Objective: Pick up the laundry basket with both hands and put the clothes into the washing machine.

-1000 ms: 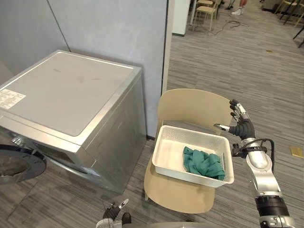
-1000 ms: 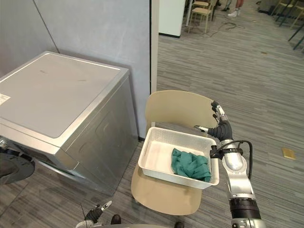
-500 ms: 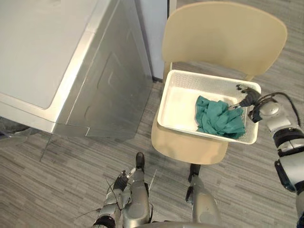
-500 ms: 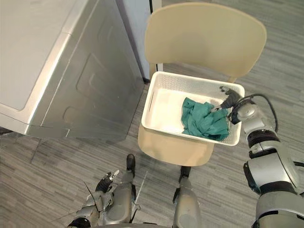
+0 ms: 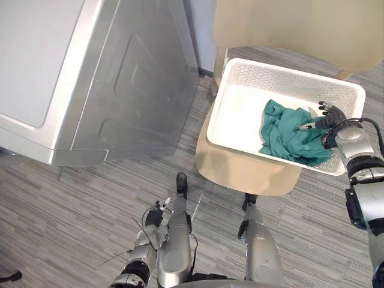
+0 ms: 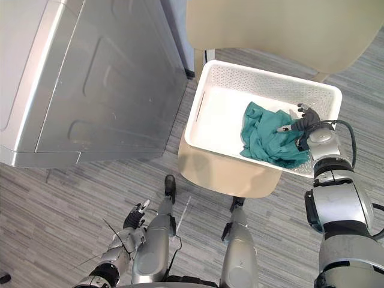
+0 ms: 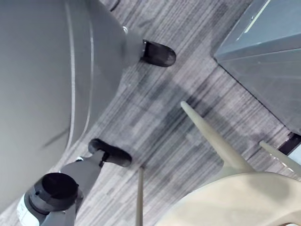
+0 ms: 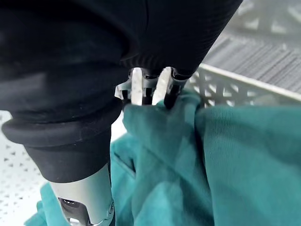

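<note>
The camera has tipped further down since half a second ago, and my right hand (image 5: 331,116) has gone from the basket's far right corner to a spot over the laundry. Its fingertips (image 8: 165,92) rest on the green clothes (image 5: 289,131), with the thumb held apart and nothing pinched. The clothes lie bunched in the right half of the white laundry basket (image 5: 282,67); its left half is bare. The basket sits on the beige chair (image 5: 240,165), its right end hanging past the seat's edge. The washing machine (image 5: 120,78) stands just left of the chair, with a narrow gap between them. My left hand (image 6: 135,213) hangs low with loose fingers, well apart from the basket, over open floor (image 5: 72,204).
</note>
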